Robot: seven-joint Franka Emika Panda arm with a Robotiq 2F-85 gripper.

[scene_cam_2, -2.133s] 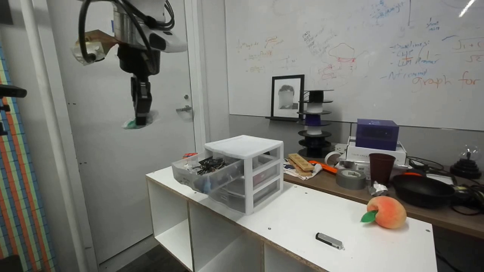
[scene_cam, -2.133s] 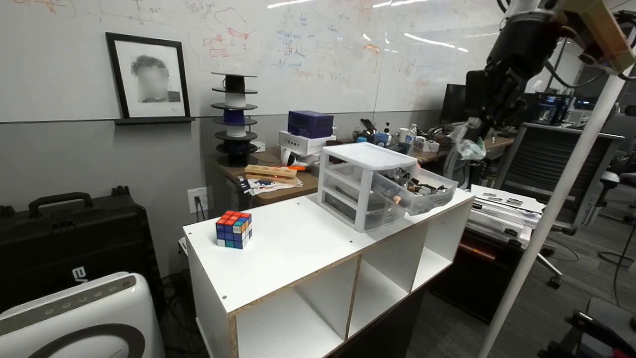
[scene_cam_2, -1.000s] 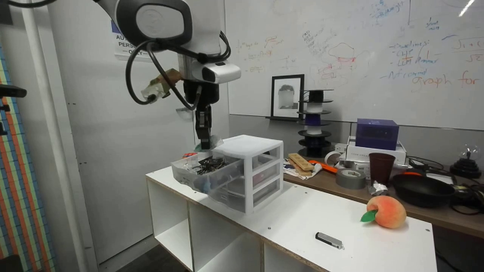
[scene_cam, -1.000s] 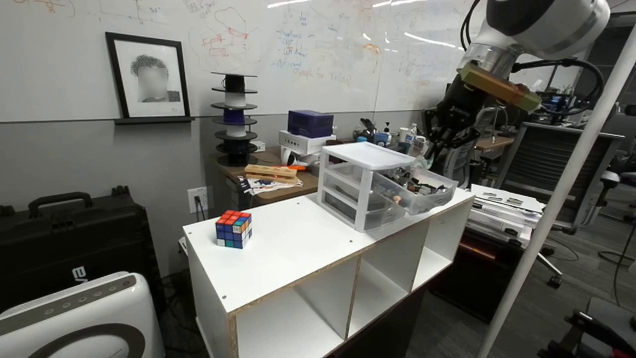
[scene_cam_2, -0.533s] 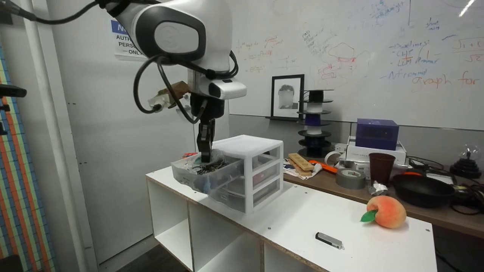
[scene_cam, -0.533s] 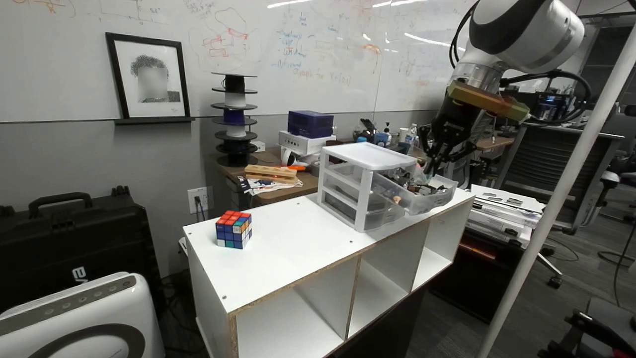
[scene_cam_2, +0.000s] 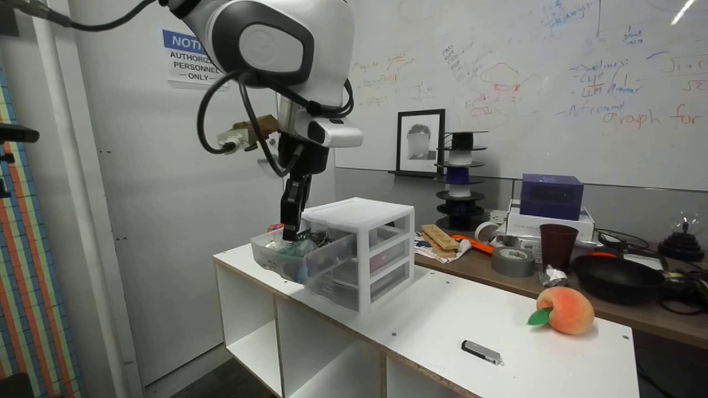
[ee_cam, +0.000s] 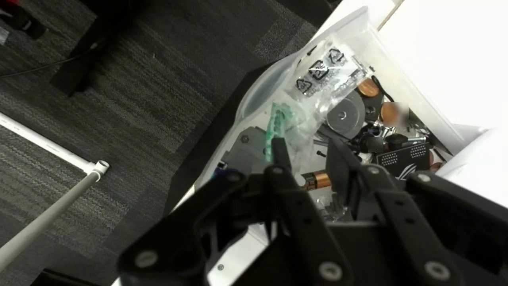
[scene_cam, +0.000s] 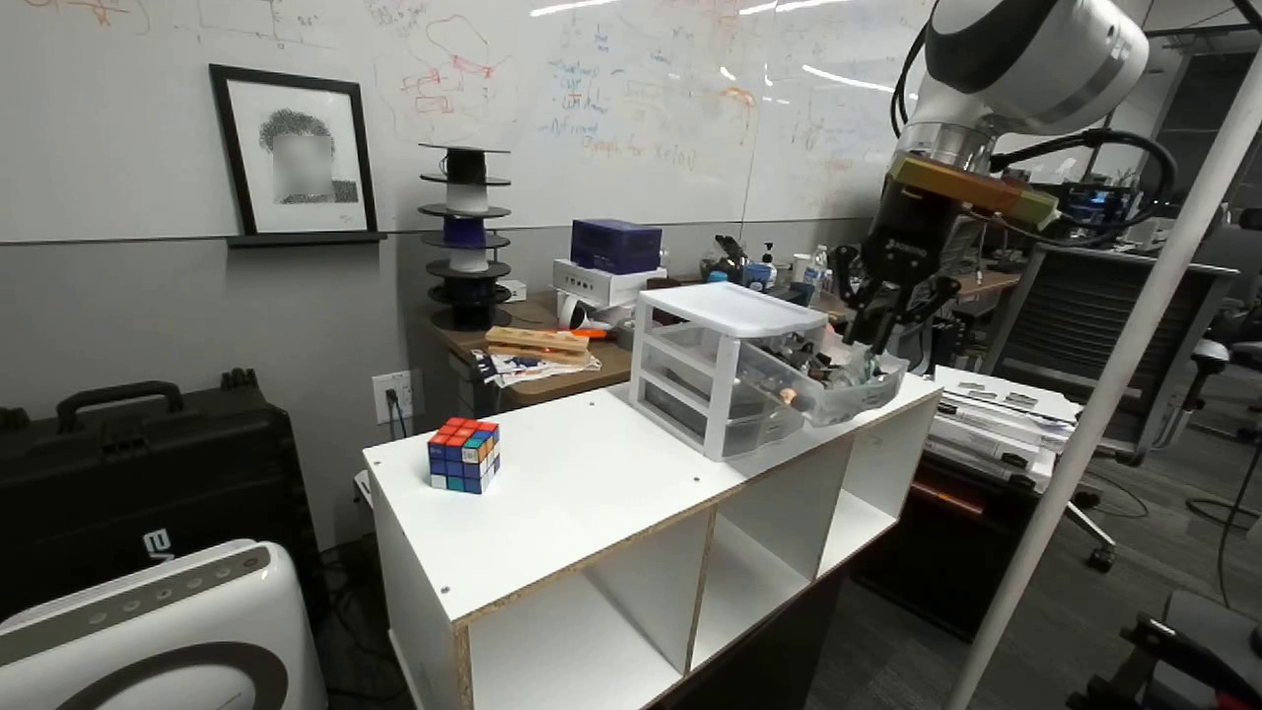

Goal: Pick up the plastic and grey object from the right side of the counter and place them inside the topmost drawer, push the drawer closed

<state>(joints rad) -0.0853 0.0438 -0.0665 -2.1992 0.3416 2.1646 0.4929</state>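
The plastic [ee_cam: 283, 117] lies in the pulled-out top drawer [scene_cam_2: 334, 255] below the gripper [ee_cam: 307, 153], jaws partly apart and seemingly empty, so that placing looks done, while the grey stick [scene_cam_2: 482, 352] on the counter [scene_cam_2: 442, 315] probably awaits, then closing.

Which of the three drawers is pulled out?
The topmost drawer: it juts out past the unit's white top, with small loose parts inside; the two drawers below sit under that top.
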